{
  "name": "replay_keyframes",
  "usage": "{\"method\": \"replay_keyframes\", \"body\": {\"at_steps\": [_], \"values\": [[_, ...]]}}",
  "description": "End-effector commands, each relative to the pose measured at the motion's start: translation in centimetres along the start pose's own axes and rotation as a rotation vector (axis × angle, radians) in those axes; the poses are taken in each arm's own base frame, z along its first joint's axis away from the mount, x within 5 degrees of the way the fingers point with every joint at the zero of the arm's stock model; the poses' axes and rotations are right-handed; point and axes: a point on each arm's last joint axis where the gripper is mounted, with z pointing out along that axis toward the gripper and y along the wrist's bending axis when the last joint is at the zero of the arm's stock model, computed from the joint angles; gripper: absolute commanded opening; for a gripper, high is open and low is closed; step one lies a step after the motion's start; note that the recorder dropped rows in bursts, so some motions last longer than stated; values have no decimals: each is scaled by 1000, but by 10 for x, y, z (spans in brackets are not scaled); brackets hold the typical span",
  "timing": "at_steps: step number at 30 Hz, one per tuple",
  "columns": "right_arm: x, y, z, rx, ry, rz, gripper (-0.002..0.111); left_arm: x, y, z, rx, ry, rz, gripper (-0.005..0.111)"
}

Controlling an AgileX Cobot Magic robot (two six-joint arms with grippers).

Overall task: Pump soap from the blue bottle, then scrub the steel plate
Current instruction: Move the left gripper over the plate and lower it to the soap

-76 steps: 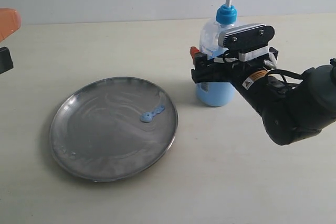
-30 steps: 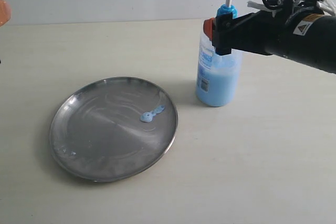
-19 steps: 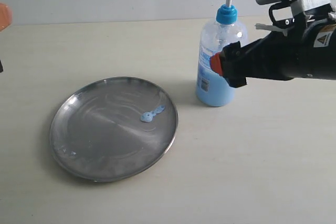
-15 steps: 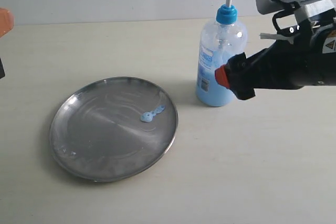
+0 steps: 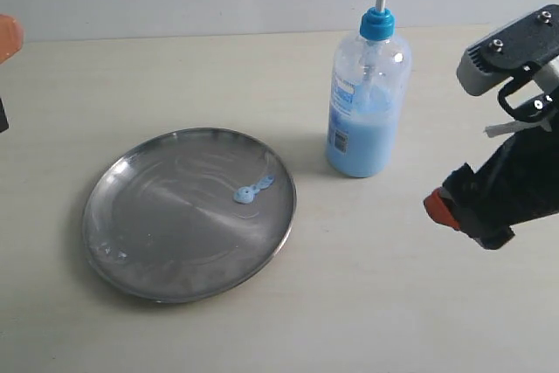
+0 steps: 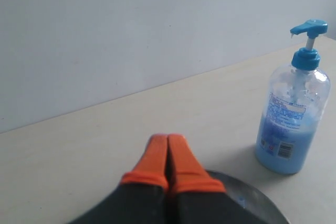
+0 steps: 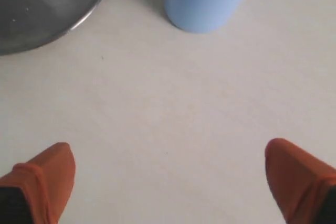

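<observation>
The blue bottle (image 5: 367,120) is clear with a bright blue pump and white-blue label; the steel plate (image 5: 166,238) is streaky grey; the soap (image 5: 250,191) is pale blue.

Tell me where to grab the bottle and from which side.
Clamp the bottle around its round body at mid-height, below the shoulder, coming in level from the right arm's side. It stands upright, the plate lies on its other side, and the open right gripper sits on the free side.

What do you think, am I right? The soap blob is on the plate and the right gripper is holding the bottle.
Not quite. The right gripper isn't holding the blue bottle; the right wrist view shows it open, away from the bottle. The soap blob is indeed on the steel plate.
</observation>
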Motion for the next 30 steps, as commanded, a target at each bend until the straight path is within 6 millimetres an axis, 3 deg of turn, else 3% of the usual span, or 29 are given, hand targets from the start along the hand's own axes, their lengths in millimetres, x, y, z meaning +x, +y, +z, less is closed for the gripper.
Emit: {"method": "replay_keyframes", "body": {"at_steps": [1, 9, 15, 19, 30], "values": [[3, -2, -16, 21, -31, 12, 84, 2, 0, -1, 1, 16, 13, 0], [12, -1, -50, 33, -155, 51, 35, 15, 0, 4, -1, 61, -10, 0], [22, 0, -78, 44, -271, 53, 10, 29, 0, 23, 2, 167, -18, 0], [31, 1, -97, 53, -365, 52, 0, 37, -2, 41, 16, 271, -19, 0], [54, 3, -133, 75, -561, 52, 0, 57, -10, 101, 100, 648, -41, 0]]}}
